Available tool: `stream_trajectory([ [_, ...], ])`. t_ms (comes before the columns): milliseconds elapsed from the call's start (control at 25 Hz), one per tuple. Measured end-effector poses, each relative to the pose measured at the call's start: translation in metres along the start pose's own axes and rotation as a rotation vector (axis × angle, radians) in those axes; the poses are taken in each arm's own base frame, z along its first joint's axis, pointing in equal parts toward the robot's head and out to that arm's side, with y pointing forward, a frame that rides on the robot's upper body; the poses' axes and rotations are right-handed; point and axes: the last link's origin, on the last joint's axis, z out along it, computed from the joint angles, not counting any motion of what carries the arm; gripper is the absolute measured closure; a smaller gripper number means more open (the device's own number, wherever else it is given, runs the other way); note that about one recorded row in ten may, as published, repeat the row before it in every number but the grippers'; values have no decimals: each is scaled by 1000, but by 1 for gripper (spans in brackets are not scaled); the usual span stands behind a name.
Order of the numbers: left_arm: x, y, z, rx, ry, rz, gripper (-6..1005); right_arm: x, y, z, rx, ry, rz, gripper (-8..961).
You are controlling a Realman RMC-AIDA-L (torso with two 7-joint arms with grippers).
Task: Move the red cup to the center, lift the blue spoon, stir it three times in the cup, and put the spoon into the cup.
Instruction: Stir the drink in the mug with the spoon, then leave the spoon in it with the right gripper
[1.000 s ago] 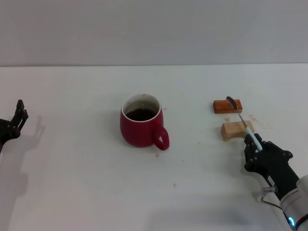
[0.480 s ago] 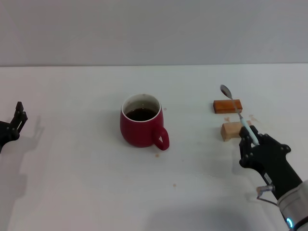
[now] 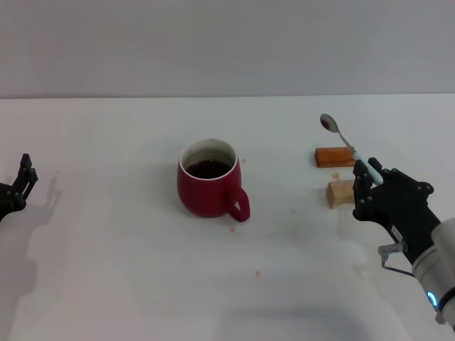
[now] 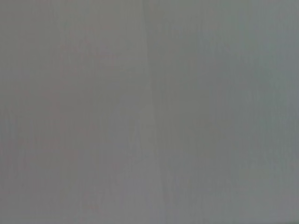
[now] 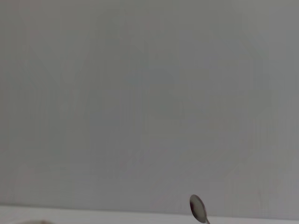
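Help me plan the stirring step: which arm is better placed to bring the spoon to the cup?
The right. The right gripper already holds the blue spoon lifted above the wooden blocks, right of the red cup. The left gripper sits empty at the table's far left edge.

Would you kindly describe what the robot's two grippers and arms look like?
The right gripper is matte black with chunky angular fingers, on a pale grey wrist segment showing a small blue light and a thin wire loop beside it. The left gripper, at the table's left edge, is also black, with slim, ridged fingers.
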Motion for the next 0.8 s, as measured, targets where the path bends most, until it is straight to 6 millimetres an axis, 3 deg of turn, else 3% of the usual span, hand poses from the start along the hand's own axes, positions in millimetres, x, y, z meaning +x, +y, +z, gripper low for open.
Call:
stream_trajectory([
  [560,-1,-2,-1,6,-5,-1,158,-20,9,7,25,56,-75,820],
  [800,-2,-2,0,5,-12,0,158,-21,15,7,57,-8,-172,820],
])
